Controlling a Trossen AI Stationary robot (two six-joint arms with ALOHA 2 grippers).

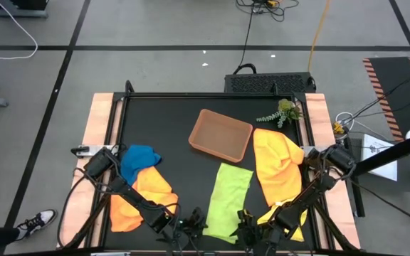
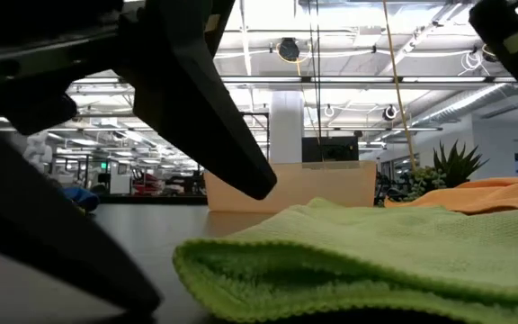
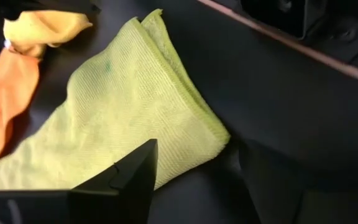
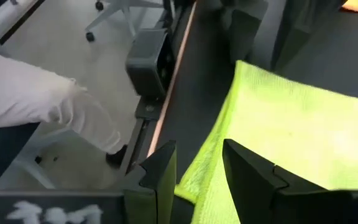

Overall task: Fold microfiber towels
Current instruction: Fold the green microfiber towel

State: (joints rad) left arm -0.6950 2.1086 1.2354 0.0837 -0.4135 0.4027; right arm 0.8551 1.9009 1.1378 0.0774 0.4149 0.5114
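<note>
A lime green microfiber towel (image 1: pixel 228 199), folded into a long strip, lies flat on the black table near its front edge. My left gripper (image 3: pixel 197 149) is open just off the strip's near left corner (image 3: pixel 219 134); in the low view its fingertip (image 2: pixel 257 187) hangs above the cloth. My right gripper (image 4: pixel 197 149) is open at the strip's near right corner. A yellow towel (image 1: pixel 276 171) lies crumpled at the right. An orange towel (image 1: pixel 144 195) and a blue towel (image 1: pixel 139 160) lie at the left. My right gripper has one finger on either side of the lime towel's near right edge (image 4: pixel 194 180), coming slanting down from the table's near side. The cloth lies flat on the table. I cannot tell whether the fingers touch it.
A shallow brown tray (image 1: pixel 221 134) sits at the middle far side, with a small plant sprig (image 1: pixel 285 112) to its right. Bare black table shows between the towels. A person in white (image 4: pixel 36 93) sits beside the table's near edge.
</note>
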